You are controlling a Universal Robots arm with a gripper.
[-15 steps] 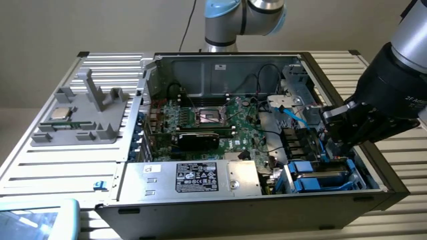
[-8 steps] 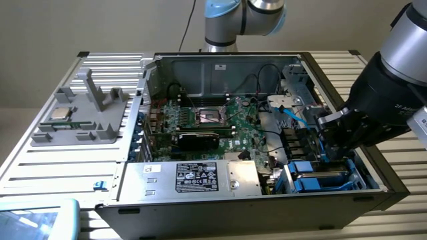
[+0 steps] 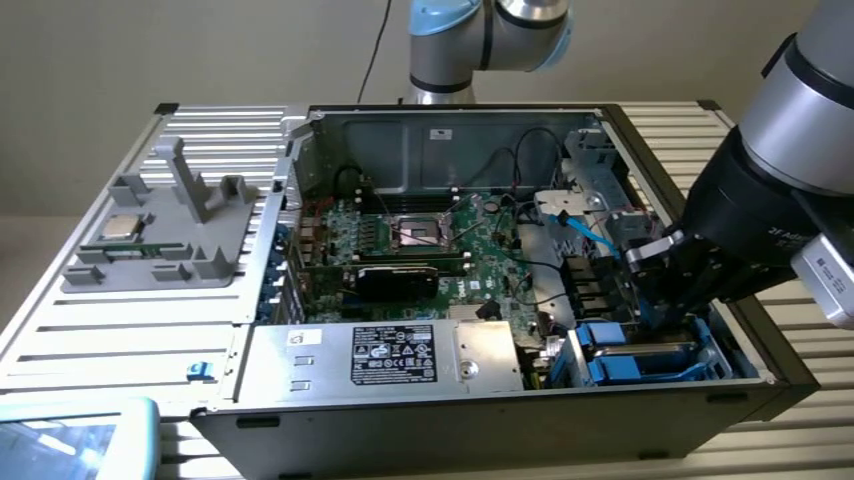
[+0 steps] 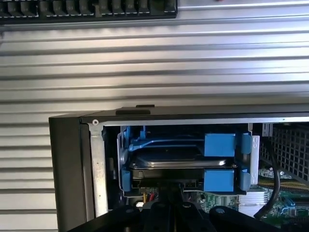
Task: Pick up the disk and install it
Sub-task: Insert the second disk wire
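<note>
- Gripper point(image 3: 663, 300): black, on the grey arm entering from the exterior view's right; lowered into the open computer case point(image 3: 441, 125) at the drive bay corner. Jaws clenched together; from the wrist view the fingertips sit just in front of the drive's near edge, apparently pressing or resting against it rather than clasping it. Whether they actually touch cannot be told.
- Disk point(image 4: 176, 162): silver-grey drive in its bright blue carrier, standing on edge inside the drive bay point(image 4: 123, 159) at the case's front corner on the exterior view's right. Blue side tabs stand at both ends; a second blue rail runs above it. In the exterior view it shows as a blue frame point(image 3: 627, 360) just beside the fingers.
- Power-supply box point(image 3: 387, 355): silver, black label, along the case's near edge, beside the bay. Not part of the task.
- Motherboard point(image 3: 427, 240): green, mid-case, with an open CPU socket; cables cross above it toward the bay.
- Grey fixture point(image 3: 160, 235): on the slatted worktop point(image 3: 120, 330), outside the case on the exterior view's left, carrying a small square silver chip point(image 3: 123, 226).
- Step in hand, as judged: pickup looks finished; the disk is already in the bay, so this reads as the seating phase of installation, late in the task.
- Next move, as judged: calls for a straight, downward push into the bay, without tilting the carrier or snagging the nearby cables.
</note>
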